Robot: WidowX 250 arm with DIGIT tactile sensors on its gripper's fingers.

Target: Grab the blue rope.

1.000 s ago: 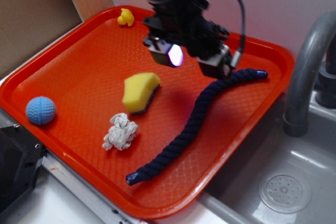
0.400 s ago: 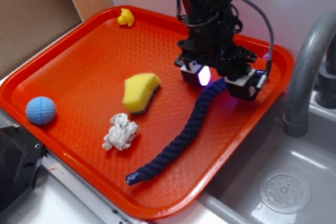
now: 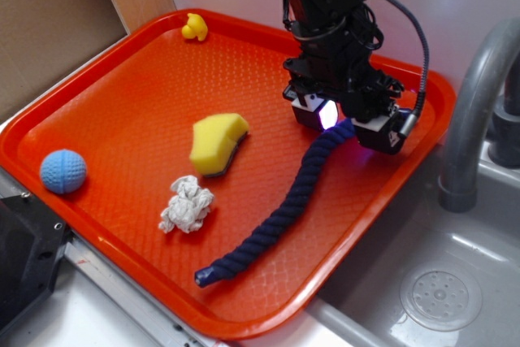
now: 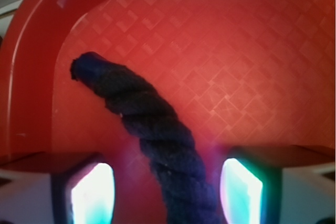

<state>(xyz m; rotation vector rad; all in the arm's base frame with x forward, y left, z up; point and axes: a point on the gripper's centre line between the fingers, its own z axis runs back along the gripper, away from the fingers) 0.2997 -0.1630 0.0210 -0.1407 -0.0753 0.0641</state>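
The blue rope [image 3: 284,205] lay in a wavy diagonal on the right half of the orange tray [image 3: 122,111], its lower capped end near the tray's front rim and its upper end under the gripper [image 3: 348,126] near the far right corner. The gripper's fingers [image 4: 92,195] were spread, one on each side of the rope; in the wrist view a clear gap showed between each finger and the rope [image 4: 157,140], so nothing was pinched. By this evidence the approach and straddling looked complete, whereas closing on the rope and lifting it were not yet done.

From left to right, the tray carried a light-blue dimpled ball [image 3: 62,171] near its left rim, a crumpled white paper wad [image 3: 187,205], a small yellow duck [image 3: 194,27] at the far edge, and a yellow sponge [image 3: 217,142] near the centre, all well apart from the rope. The tray's surface bore a fine diamond texture. A brown board [image 3: 57,22] stood at the far left. The tray rested on a pale bench [image 3: 73,314], its right part overhanging a grey sink [image 3: 422,282] with a drain [image 3: 440,294] and a curved grey faucet [image 3: 475,111].
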